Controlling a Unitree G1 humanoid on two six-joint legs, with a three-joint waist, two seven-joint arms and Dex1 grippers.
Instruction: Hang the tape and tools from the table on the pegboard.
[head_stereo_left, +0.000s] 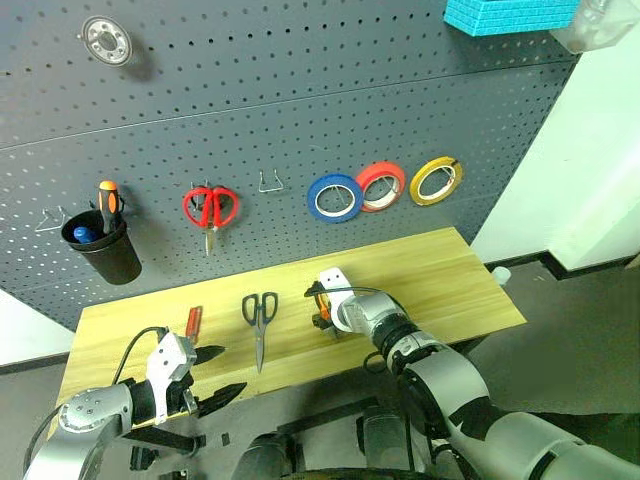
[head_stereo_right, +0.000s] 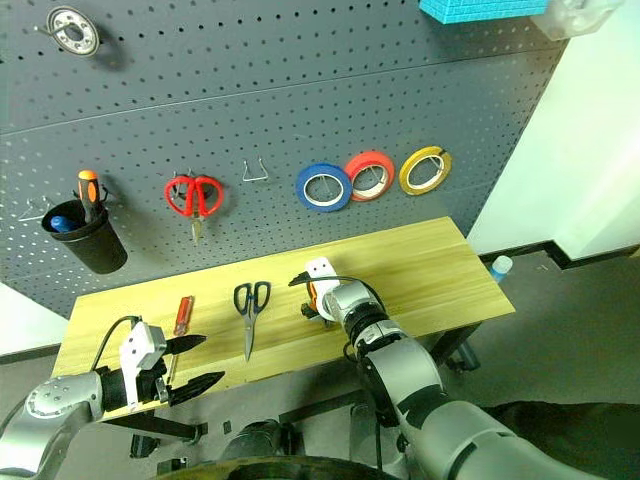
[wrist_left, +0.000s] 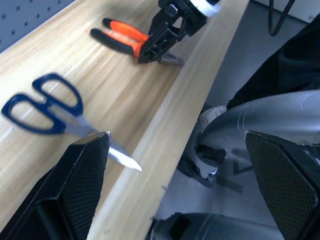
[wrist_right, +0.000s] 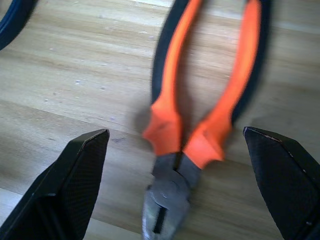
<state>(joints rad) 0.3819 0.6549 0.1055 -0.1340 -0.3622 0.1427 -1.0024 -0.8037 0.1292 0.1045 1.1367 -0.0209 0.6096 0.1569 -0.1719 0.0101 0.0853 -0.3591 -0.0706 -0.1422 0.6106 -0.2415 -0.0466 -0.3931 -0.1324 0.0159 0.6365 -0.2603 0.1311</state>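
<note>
The right pincer (wrist_right: 177, 185) is held wide apart over the orange-and-black-handled pliers (wrist_right: 200, 110) on the light wooden surface (head_stereo_left: 440, 270). The left pincer (head_stereo_left: 215, 375) is spread apart at the near left edge, holding nothing.

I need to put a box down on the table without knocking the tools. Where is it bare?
The table's right end, past the right claw over the pliers, is bare. A smaller free patch lies at its left end, beyond the red-handled screwdriver. The middle is crowded: screwdriver, scissors, pliers lie close together.
</note>
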